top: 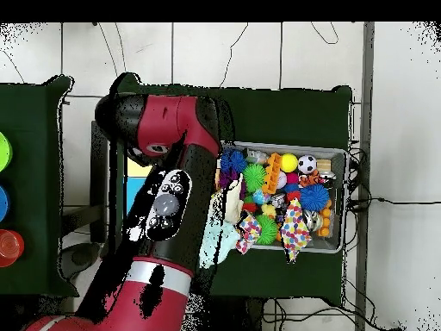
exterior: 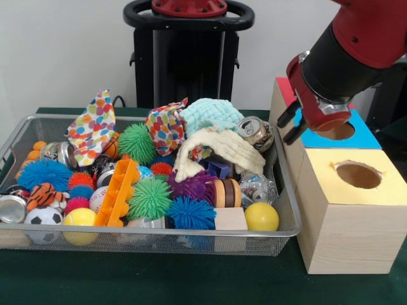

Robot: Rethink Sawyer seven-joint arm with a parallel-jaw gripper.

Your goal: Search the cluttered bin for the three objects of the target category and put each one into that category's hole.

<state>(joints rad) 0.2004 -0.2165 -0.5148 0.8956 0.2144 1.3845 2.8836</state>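
Note:
My gripper point(exterior: 290, 124) hangs at the right of the wire mesh bin point(exterior: 191, 244), beside the blue-topped box's hole point(exterior: 337, 131). Its black fingers point(exterior: 286, 113) are open, with nothing between them. The bin is packed: spiky rubber balls point(exterior: 149, 198), a silver can point(exterior: 256, 131) at the back right, a flattened can point(exterior: 11, 208) at the left, patterned and pale cloths point(exterior: 220, 147), a yellow ball point(exterior: 261, 216). In the overhead view the red arm point(top: 168, 202) hides the gripper and most of the boxes; the bin point(top: 340, 250) shows to its right.
Wooden boxes stand right of the bin: a yellow-topped one with a round hole point(exterior: 359, 175) nearest, the blue-topped one behind it, a red-topped one point(exterior: 284, 89) farther back. A soccer ball point(exterior: 43, 216), an orange toy point(exterior: 117, 194) and wooden blocks point(exterior: 230, 219) lie along the bin's front.

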